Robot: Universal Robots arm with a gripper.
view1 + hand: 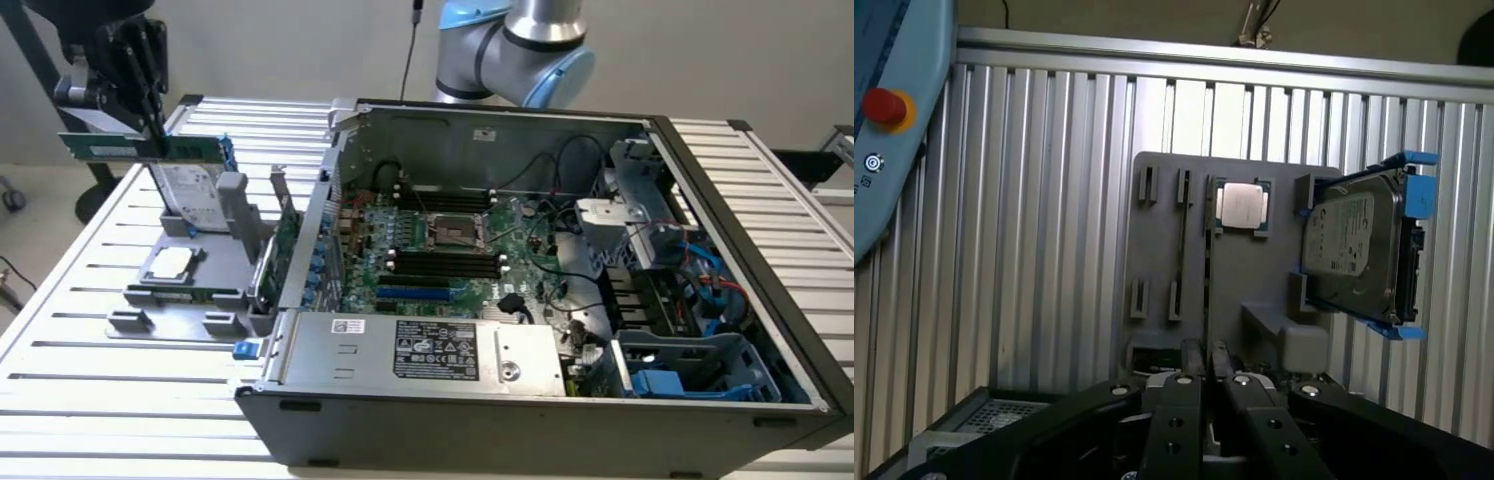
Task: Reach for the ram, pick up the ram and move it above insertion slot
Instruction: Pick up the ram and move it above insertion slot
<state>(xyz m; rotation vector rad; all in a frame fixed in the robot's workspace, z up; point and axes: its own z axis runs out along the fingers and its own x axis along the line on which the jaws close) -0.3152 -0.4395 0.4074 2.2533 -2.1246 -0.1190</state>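
The ram (134,148), a long narrow green stick, hangs level above the grey holder (200,272) at the exterior view's left, outside the computer case. My gripper (150,135) is shut on it from above. In the wrist view the ram (1206,290) appears edge-on as a thin dark strip running out from between the black fingers (1176,400), over the holder (1154,250). The black memory slots (441,264) lie on the motherboard inside the open case, well toward the exterior view's right of the gripper.
On the holder stand a hard drive in a blue frame (187,195) (1354,250), a square silver processor chip (171,263) (1242,208) and a green expansion card (283,250). The case wall (320,200) rises between holder and motherboard. A pendant with a red button (884,105) lies beside the table.
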